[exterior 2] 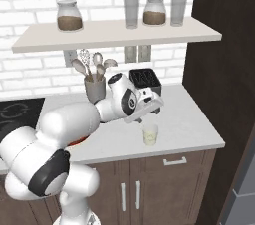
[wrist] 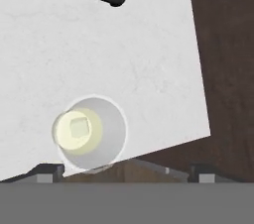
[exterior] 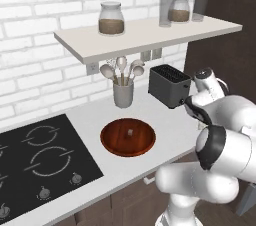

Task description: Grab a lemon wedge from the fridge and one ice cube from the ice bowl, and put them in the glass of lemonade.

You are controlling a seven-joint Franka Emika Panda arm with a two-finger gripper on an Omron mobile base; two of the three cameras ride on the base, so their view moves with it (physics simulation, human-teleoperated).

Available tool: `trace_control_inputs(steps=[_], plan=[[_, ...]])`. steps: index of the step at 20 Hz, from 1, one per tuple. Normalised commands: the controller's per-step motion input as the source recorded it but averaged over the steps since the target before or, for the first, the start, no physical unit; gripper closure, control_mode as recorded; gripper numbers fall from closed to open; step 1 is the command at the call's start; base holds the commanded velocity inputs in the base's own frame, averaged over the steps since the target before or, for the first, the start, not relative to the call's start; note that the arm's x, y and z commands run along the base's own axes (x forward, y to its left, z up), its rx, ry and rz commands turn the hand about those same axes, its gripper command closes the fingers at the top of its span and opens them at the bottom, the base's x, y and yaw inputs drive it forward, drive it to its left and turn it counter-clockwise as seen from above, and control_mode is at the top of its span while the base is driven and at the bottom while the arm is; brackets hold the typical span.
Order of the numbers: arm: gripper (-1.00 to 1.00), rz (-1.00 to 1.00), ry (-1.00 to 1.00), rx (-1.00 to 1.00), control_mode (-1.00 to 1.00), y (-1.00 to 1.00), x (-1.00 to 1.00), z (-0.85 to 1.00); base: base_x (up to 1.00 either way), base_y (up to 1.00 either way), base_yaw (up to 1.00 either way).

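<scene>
Jaws wide apart, glass of lemonade (wrist: pixel 89 133) pale yellow, cube inside

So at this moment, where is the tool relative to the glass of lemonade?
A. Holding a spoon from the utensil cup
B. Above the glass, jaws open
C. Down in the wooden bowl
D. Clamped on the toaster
B: in the right base view the tool hangs just over the glass of lemonade, and the hand view looks straight down into the glass with the jaws spread wide and a small pale cube in the drink.
</scene>
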Motion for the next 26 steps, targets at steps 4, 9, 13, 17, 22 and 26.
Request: trace_control_inputs(steps=[4,9,13,17,22,26], plan=[[-1.00,-0.09,-0.32,0.40,-1.00,0.12,-0.72,0.37,0.00,0.00,0.00],[-1.00,-0.14,-0.26,0.41,-1.00,0.58,-0.65,0.24,0.00,0.00,0.00],[-1.00,-0.04,-0.02,0.25,-1.00,0.97,-0.42,0.31,0.00,0.00,0.00],[-1.00,0.00,0.06,0.07,-1.00,0.80,-0.37,0.18,0.00,0.00,0.00],[-1.00,-0.01,0.00,0.00,-1.00,0.48,-0.42,-0.03,0.00,0.00,0.00],[-1.00,-0.11,-0.01,0.02,-1.00,0.27,-0.36,-0.01,0.00,0.00,0.00]])
